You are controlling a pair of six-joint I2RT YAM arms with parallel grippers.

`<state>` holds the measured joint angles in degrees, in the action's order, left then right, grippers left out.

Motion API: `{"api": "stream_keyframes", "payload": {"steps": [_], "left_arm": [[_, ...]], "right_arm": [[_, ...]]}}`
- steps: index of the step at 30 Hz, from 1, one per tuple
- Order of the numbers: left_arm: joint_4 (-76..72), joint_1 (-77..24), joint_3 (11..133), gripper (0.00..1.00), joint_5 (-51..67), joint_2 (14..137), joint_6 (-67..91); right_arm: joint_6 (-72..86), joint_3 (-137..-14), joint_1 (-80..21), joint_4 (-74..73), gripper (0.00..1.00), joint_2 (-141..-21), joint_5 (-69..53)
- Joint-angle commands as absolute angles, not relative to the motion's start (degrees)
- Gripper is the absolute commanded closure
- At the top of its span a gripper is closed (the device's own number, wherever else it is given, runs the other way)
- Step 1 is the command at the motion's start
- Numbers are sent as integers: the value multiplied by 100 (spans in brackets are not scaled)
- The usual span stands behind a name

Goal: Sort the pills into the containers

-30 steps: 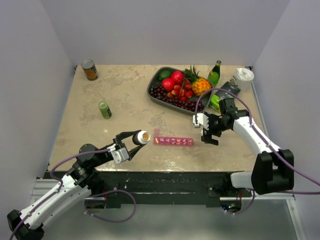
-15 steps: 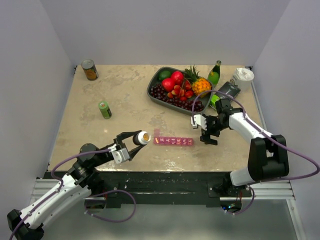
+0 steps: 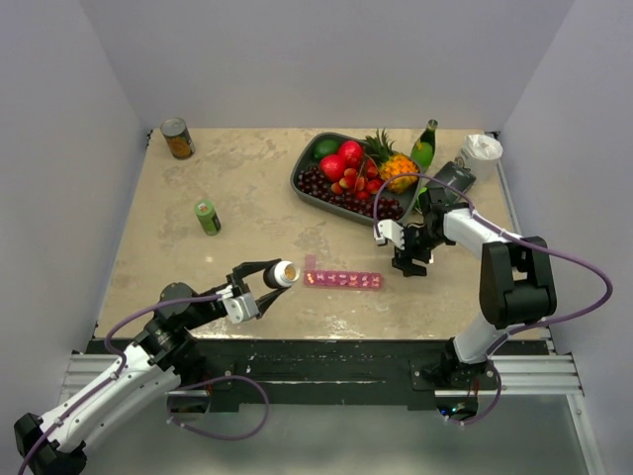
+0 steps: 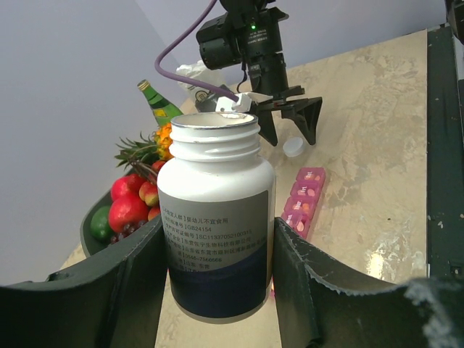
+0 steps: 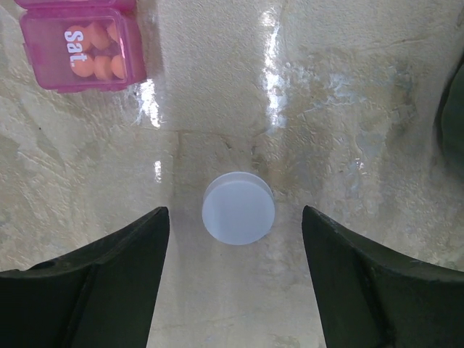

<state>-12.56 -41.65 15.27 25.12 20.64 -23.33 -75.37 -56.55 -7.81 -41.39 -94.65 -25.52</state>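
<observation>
Two tools in play. On the left, the left tool [image 3: 259, 284] is clamped on the white bottle [image 4: 216, 217], which has its cap off, and orange shows in its mouth from overhead. Its grey label carries rows of tiny characters and digits above a dark blue band. The print is too fine to read for sure, and the fingers cover both label edges.

Moving right, the pink containers [image 3: 342, 280] lie flat on the table [image 3: 198, 277], just beside the bottle's mouth, with orange pills showing through the lids. The end compartment nearest the right arm reads "Sat." in white. The other lids are too small to read.

Further right, the right tool [image 3: 409, 262] hangs point-down, jaws spread either side of a round white cap [image 5: 238, 207] on the table, touching neither finger. From overhead that cap is hard to make out under the tool.
</observation>
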Motion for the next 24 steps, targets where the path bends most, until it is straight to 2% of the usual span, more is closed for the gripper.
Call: {"api": "stream_keyframes", "payload": {"steps": [1,6,15,18,19,22,24], "left_arm": [[-1485,-4175,1564,100,2593,2083,-2452],[-1485,-4175,1564,100,2610,2083,-2435],[-1477,-4175,1556,100,2602,2083,-2426],[-1477,-4175,1564,100,2602,2092,-2426],[-1477,-4175,1564,100,2602,2100,-2426],[-1477,-4175,1564,100,2610,2118,-2417],[-1477,-4175,1556,100,2619,2118,-2426]], "right_arm": [[-7427,-5739,-765,-3990,25,-9457,-2435],[-7321,-5669,-765,-3859,34,-9475,-2408],[-7313,-5511,-765,-3841,43,-9545,-2373],[-7173,-5484,-782,-3814,53,-9615,-2399],[-7137,-5493,-782,-3841,61,-9633,-2426],[-7014,-5476,-782,-3859,72,-9729,-2426],[-6900,-5432,-791,-3850,77,-9677,-2426]]}}
